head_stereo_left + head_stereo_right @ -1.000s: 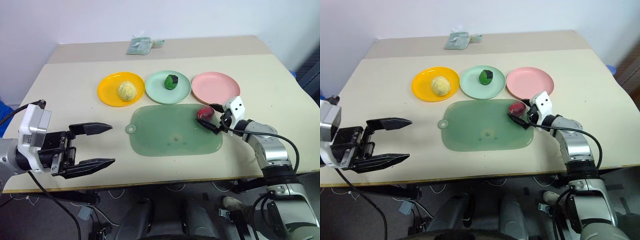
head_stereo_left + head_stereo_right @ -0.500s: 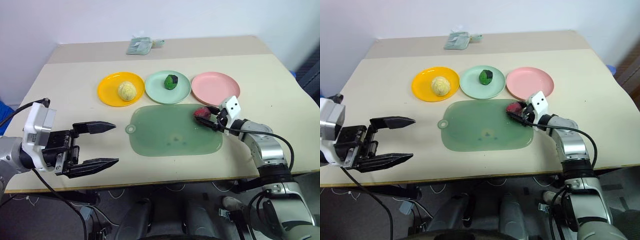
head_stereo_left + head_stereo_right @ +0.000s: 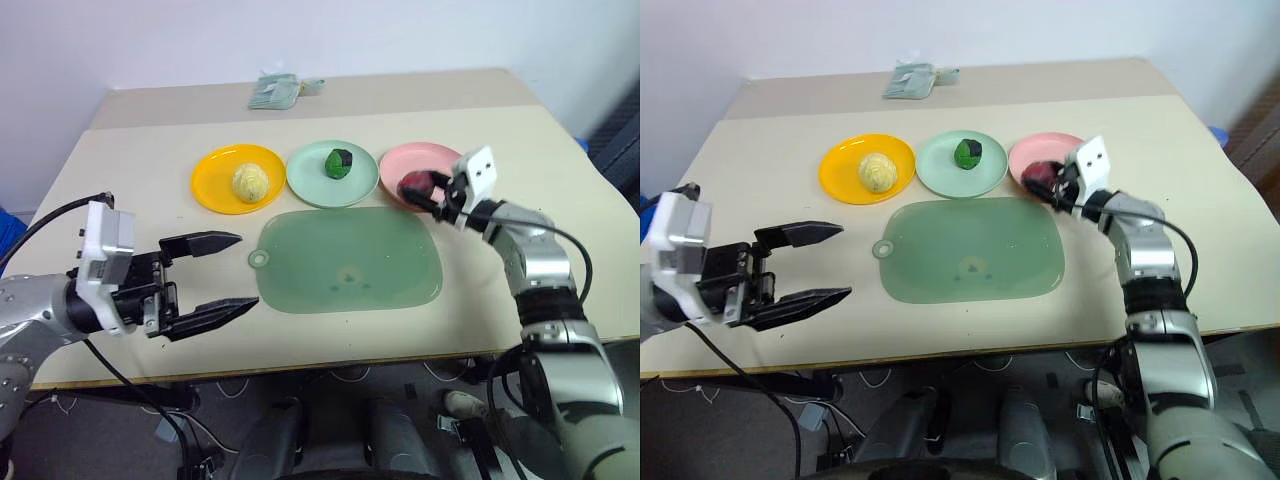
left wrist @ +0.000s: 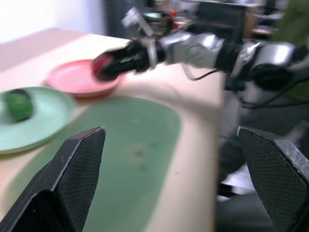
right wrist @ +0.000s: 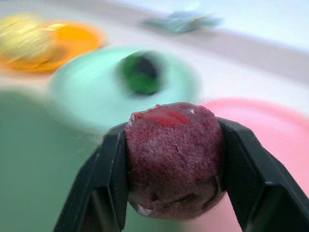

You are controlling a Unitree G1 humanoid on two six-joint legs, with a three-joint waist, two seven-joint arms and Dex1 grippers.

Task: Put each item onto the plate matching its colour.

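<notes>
The right arm reaches forward over the table, bent at the elbow, with its wrist turned in toward the left. The right gripper (image 3: 432,192) points level and its two black fingers (image 5: 108,179) are squeezed tight on both sides of the dark red lump (image 5: 174,152), holding it up in the air. The left arm sits low and close to the body on the left side. The left gripper (image 3: 232,272) points level, mainly to the right. Its two black fingers (image 3: 203,241) are spread wide apart, and nothing is between them
</notes>
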